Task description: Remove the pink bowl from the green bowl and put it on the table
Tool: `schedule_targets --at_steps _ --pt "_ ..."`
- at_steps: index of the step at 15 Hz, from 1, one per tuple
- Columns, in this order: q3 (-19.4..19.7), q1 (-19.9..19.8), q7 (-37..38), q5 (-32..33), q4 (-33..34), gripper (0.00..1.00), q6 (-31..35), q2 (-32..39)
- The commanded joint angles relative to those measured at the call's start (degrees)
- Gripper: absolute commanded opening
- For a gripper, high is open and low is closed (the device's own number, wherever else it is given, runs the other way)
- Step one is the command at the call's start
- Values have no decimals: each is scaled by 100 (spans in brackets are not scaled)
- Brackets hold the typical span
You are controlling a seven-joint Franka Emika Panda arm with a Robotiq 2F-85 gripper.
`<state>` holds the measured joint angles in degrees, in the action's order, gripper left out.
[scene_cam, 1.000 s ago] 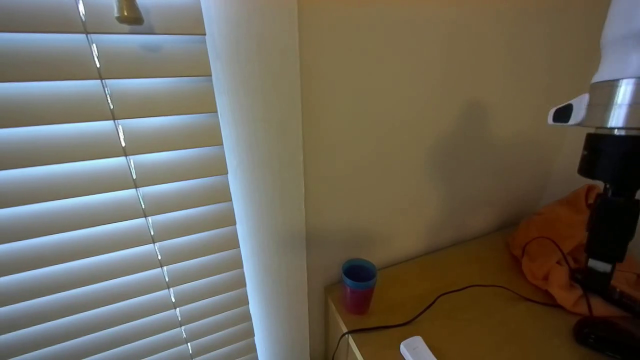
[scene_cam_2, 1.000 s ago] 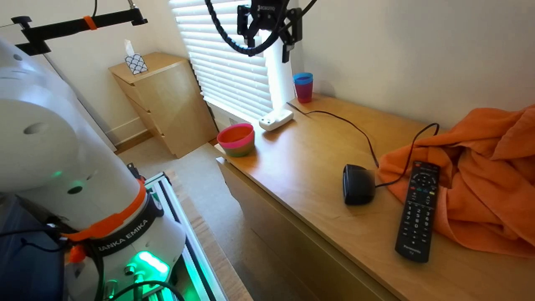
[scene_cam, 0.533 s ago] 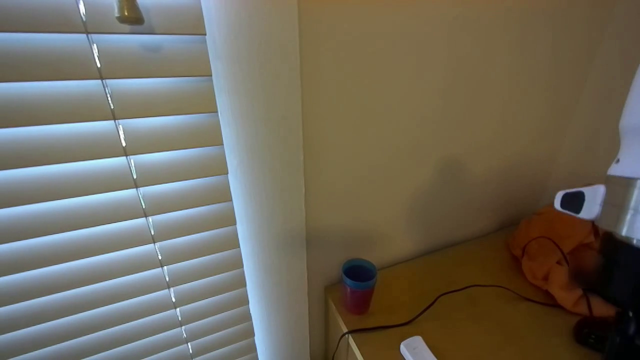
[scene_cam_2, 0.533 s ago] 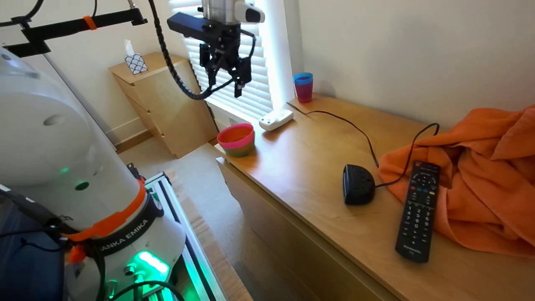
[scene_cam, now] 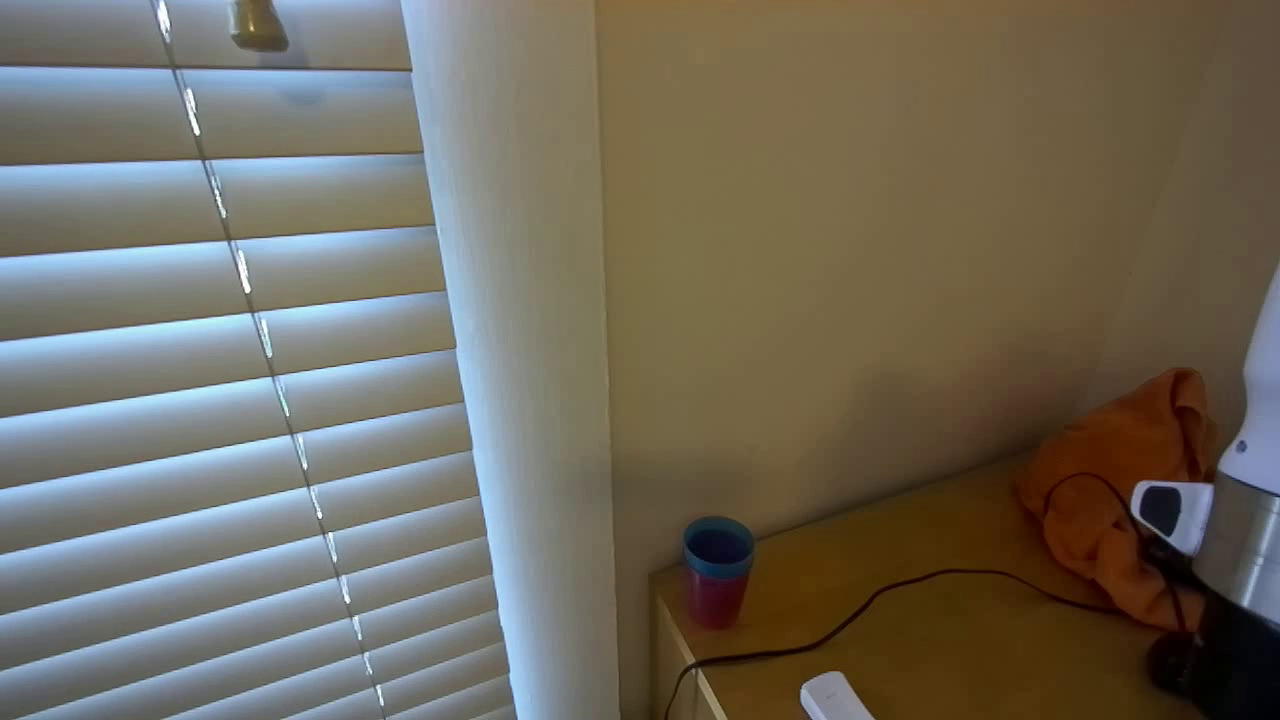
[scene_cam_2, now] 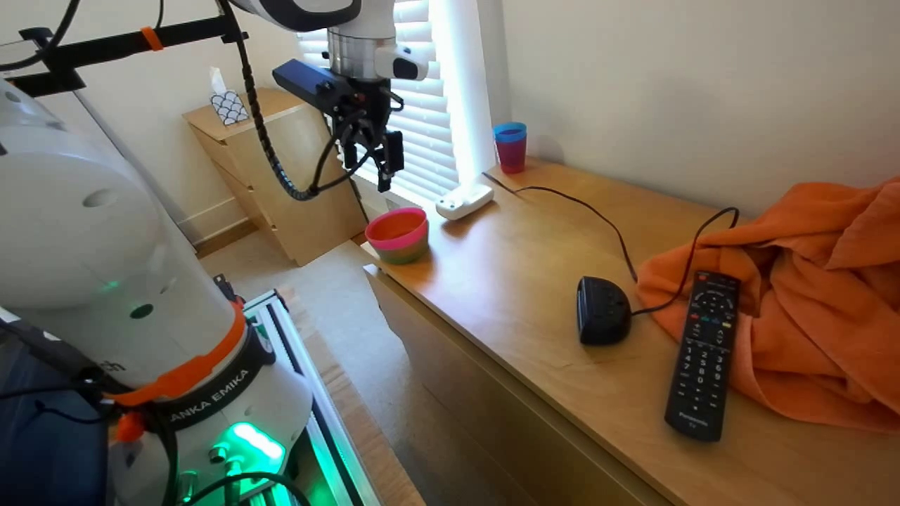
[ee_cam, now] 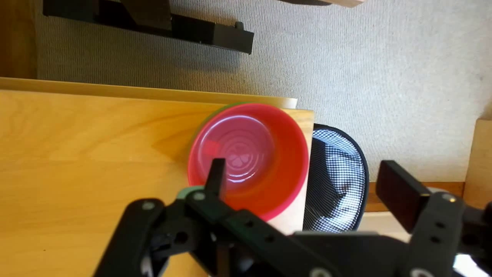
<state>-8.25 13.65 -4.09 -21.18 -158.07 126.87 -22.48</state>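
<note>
The pink bowl (scene_cam_2: 398,226) sits nested in the green bowl (scene_cam_2: 403,256) at the corner of the wooden dresser top (scene_cam_2: 506,281). In the wrist view the pink bowl (ee_cam: 246,150) fills the middle, and only a thin green edge shows at its upper left. My gripper (scene_cam_2: 367,177) hangs above and slightly to the left of the bowls in an exterior view, apart from them. In the wrist view the gripper (ee_cam: 303,165) is wide open and empty. One finger (ee_cam: 216,175) overlaps the pink bowl; the other lies past the dresser's edge. Both bowls are out of view in an exterior view.
A white device (scene_cam_2: 465,202) and a blue-and-red cup stack (scene_cam_2: 510,147) stand behind the bowls. A black cable, a black clock-like box (scene_cam_2: 603,310), a remote (scene_cam_2: 703,355) and an orange cloth (scene_cam_2: 808,302) lie farther along. A mesh basket (ee_cam: 338,181) is beside the dresser's end.
The arm has come down and moved left in an exterior view, bringing my gripper from high above the dresser to over the bowls. The bowls have not moved.
</note>
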Motion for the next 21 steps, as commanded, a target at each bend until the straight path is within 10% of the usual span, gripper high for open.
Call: schedule_targets --at_steps 1,7,11,21 --pt "35 27 13 20 8 100 -16 -6" --pt "13 -522 41 1650 36 100 549 699" --pt "192 -423 -765 1513 119 100 776 1344" --pt "-5 -390 -10 1443 241 93 898 1535"
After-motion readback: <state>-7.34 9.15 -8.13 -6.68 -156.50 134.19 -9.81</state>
